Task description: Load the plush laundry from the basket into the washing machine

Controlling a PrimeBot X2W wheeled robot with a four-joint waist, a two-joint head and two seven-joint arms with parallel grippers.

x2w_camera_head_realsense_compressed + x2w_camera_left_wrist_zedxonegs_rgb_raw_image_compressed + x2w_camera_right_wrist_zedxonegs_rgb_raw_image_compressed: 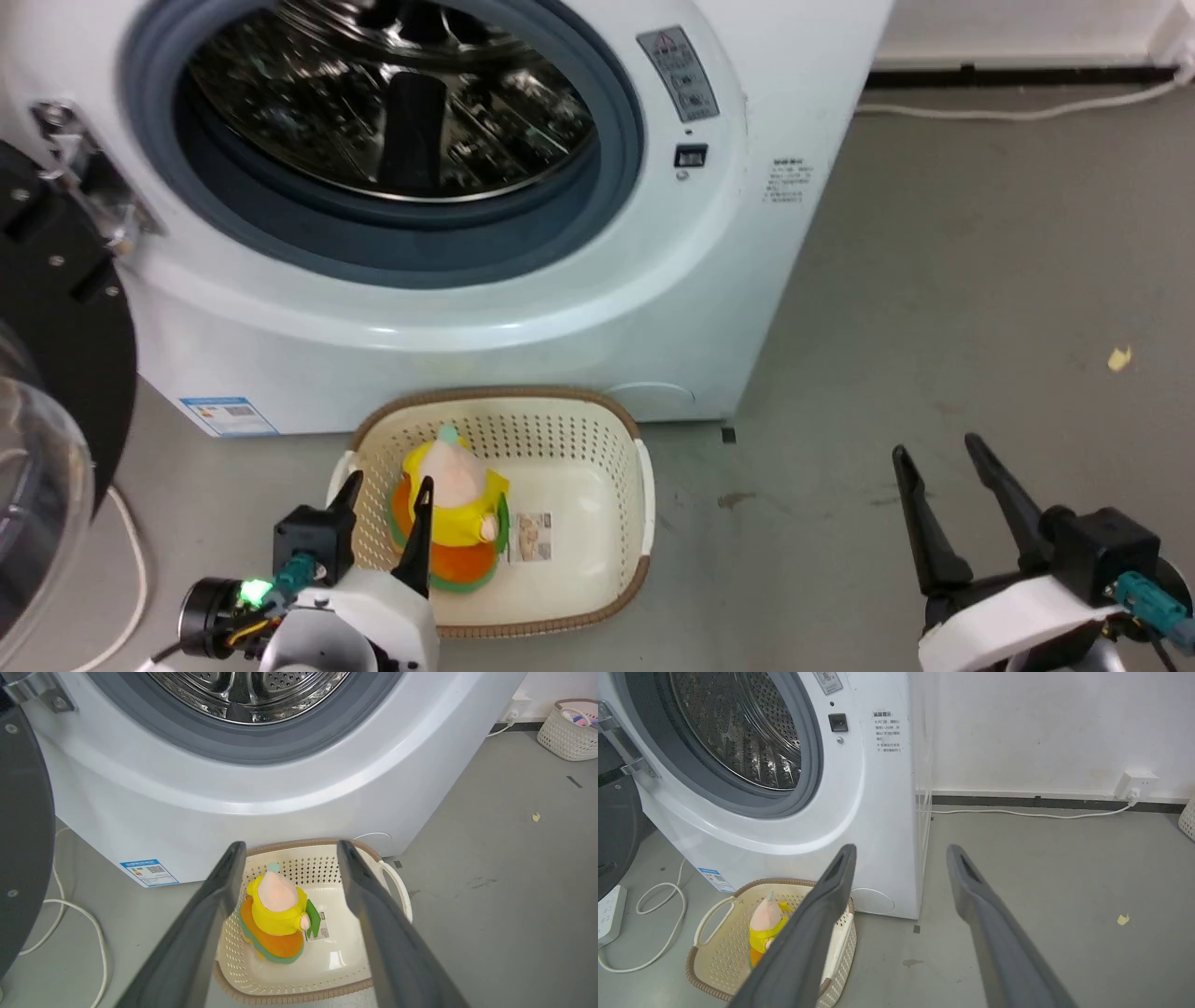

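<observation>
Fingers (205, 924) of the left end effector (390, 481) are spread wide and released, with nothing between them. I judge this is because the plush laundry (459, 509) is a broad soft thing that needs an open grip around it. The plush laundry stands upright inside the basket (523, 393), just ahead of these fingertips and lower than them, on the side of the basket nearer to this end effector. In the left wrist view it appears in the gap between the two fingers, so the approach seems lined up on it. In the head view one fingertip overlaps the toy, and I cannot tell whether it touches. A paper label (532, 537) lies flat on the basket bottom, just beyond the toy. The basket sits on the floor (980, 280) just beside the front of the washing machine (653, 280), under the porthole. From the left end effector the way to the drum (280, 93) is therefore only up and forward, which I think is the reason for this placement. The door (56, 327) is swung open to the outer side of the left end effector, so the opening is free. The right end effector (936, 446) is also released and carries nothing. It hangs over bare floor, well apart from the basket, probably to keep out of the way. The grasp is not yet made.
</observation>
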